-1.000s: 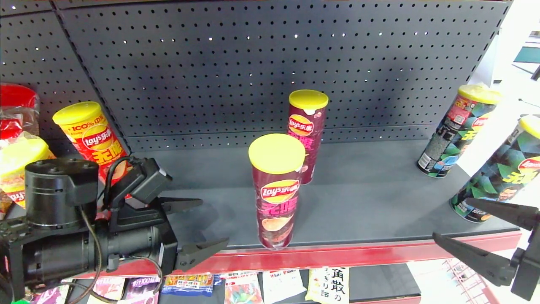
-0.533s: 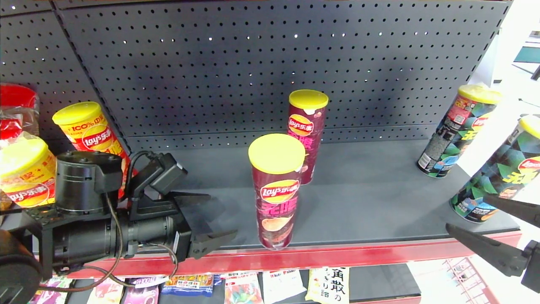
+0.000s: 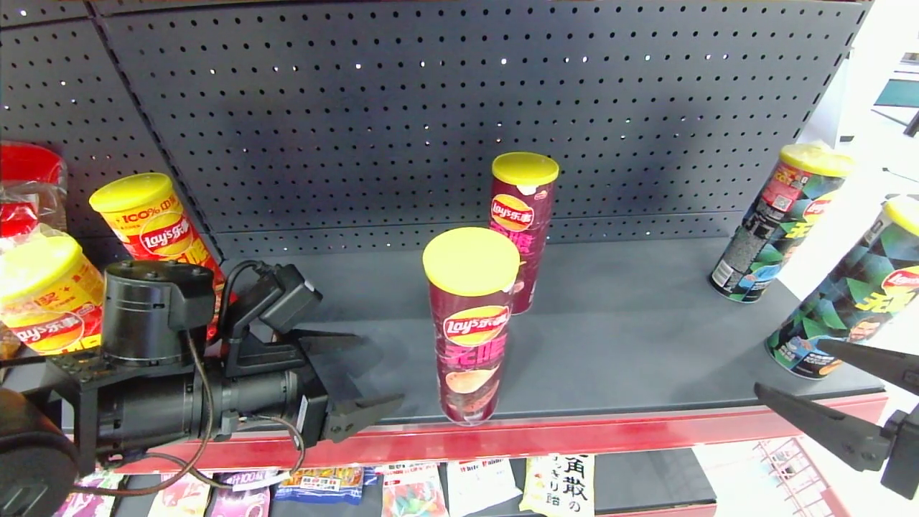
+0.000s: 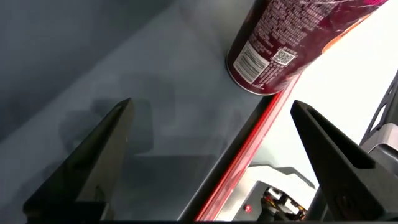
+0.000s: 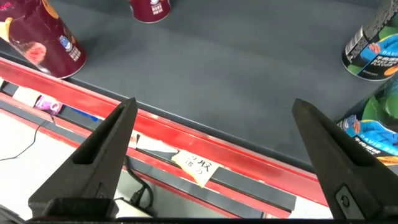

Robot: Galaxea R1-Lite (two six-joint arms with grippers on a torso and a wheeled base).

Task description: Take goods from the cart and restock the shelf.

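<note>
Shifting toward the shelf (image 3: pixel 617 337) over the last second, the left hand (image 3: pixel 380 368) is hovering at the red front lip, its fingers spread wide and holding nothing. The right hand (image 3: pixel 788 366), drifting slightly outward, is hanging off the shelf's right front corner, equally open and empty. Since neither hand is carrying goods, a return to the cart is probably falling due. Two maroon canisters are standing upright: the near maroon canister (image 3: pixel 470 337) at the front edge, apart from the left hand, and the far maroon canister (image 3: pixel 522 222) by the pegboard. Two dark patterned canisters (image 3: pixel 779 222) are standing at right and two red-and-yellow canisters (image 3: pixel 161 230) at left.
</note>
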